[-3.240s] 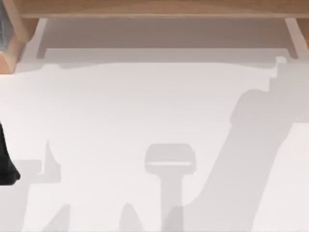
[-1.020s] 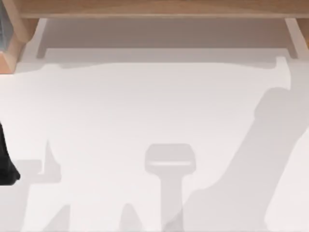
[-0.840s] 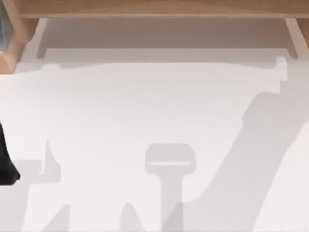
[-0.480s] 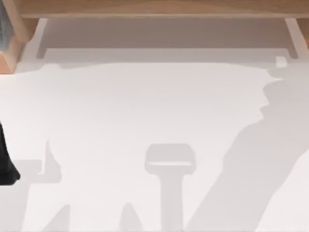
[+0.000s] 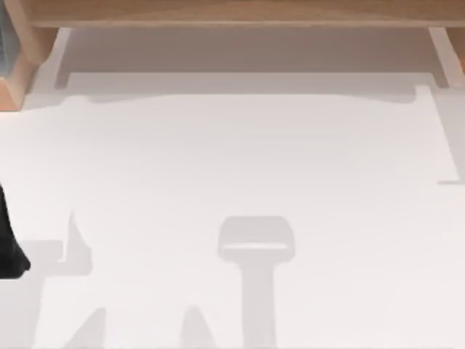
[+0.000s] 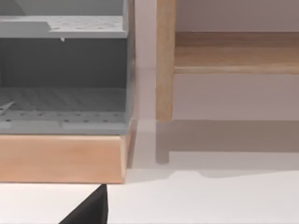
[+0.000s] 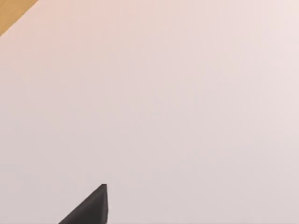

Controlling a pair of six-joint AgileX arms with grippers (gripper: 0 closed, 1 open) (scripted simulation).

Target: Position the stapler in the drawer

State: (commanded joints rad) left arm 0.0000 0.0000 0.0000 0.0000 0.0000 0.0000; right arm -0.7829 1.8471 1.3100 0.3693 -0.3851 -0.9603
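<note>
White counter (image 5: 232,167) lies bare across your top view, with the left arm (image 5: 9,247) showing as a dark shape at its left edge. Along the far edge runs a wooden beam (image 5: 240,13), and a separate grey cabinet with perforated shelves (image 6: 63,100) appears in the left wrist view. You cannot tell how either claw stands, nor where the stapler is.

Setting: rendered tabletop workstation, office-like storage corner.
Table (image 5: 232,160): plain white surface, marked by soft grey shadows.
Wooden frame (image 5: 232,13): pale wood beam along the far edge of the table in the top view; an upright post (image 6: 165,60) of the same wood in the left wrist view.
Cabinet (image 6: 63,70): grey unit with perforated shelves, standing on a light wood base (image 6: 63,158), at the table's far left.
Backdrop: bare pale wall behind the frame.
Arm (image 5: 9,247): dark part at the table's left edge.
</note>
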